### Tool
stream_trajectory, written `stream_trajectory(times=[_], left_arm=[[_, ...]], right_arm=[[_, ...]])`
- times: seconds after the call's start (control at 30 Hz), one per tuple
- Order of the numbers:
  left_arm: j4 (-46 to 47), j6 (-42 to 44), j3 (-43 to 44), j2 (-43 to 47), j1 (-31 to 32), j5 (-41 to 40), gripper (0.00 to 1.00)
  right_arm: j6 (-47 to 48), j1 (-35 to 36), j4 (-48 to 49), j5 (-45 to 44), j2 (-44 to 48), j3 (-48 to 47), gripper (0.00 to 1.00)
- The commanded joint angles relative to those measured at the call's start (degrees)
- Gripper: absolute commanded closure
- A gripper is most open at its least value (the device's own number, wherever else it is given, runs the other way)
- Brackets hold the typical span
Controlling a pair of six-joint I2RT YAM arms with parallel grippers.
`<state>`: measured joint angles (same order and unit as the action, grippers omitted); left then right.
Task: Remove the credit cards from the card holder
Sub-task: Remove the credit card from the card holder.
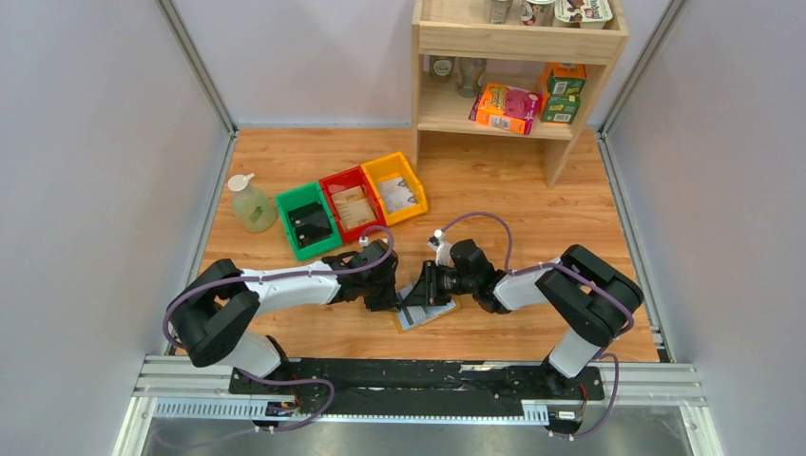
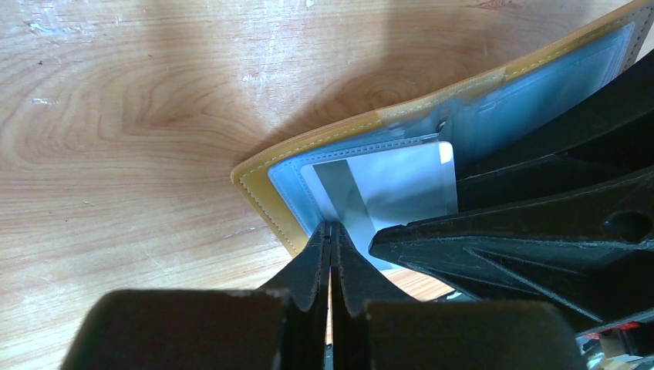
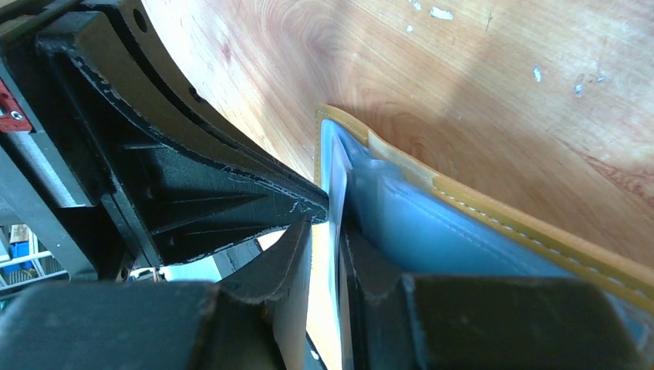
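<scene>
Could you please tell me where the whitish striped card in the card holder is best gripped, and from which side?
Probably the card's near edge, by the end of the dark stripe, approached from the card holder's open edge where the left fingers meet it. It lies flat inside the pale blue pocket, so only that edge offers a pinch; pull along its plane.

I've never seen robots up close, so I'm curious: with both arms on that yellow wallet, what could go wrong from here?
1. The left tool pinches only the edge of the credit card; it might slip off.
2. The right tool straddles a flap of the card holder with a gap showing, so the holder could be dragged along with the card.
</scene>
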<state>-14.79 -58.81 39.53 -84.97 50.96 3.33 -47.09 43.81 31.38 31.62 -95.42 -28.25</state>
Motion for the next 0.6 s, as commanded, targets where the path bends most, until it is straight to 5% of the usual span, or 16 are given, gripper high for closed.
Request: stream_trajectory(times=[0.0, 0.57], left_arm=[[-3.1, 2.2, -1.7, -4.7, 0.5, -5.2, 1.00], [-5.3, 3.3, -0.7, -7.0, 0.5, -5.4, 1.00]], right_arm=[[0.4, 0.7, 0.7, 4.2, 1.2, -1.3, 0.79], [0.4, -7.3, 2.7, 9.3, 7.8, 3.5, 0.81]])
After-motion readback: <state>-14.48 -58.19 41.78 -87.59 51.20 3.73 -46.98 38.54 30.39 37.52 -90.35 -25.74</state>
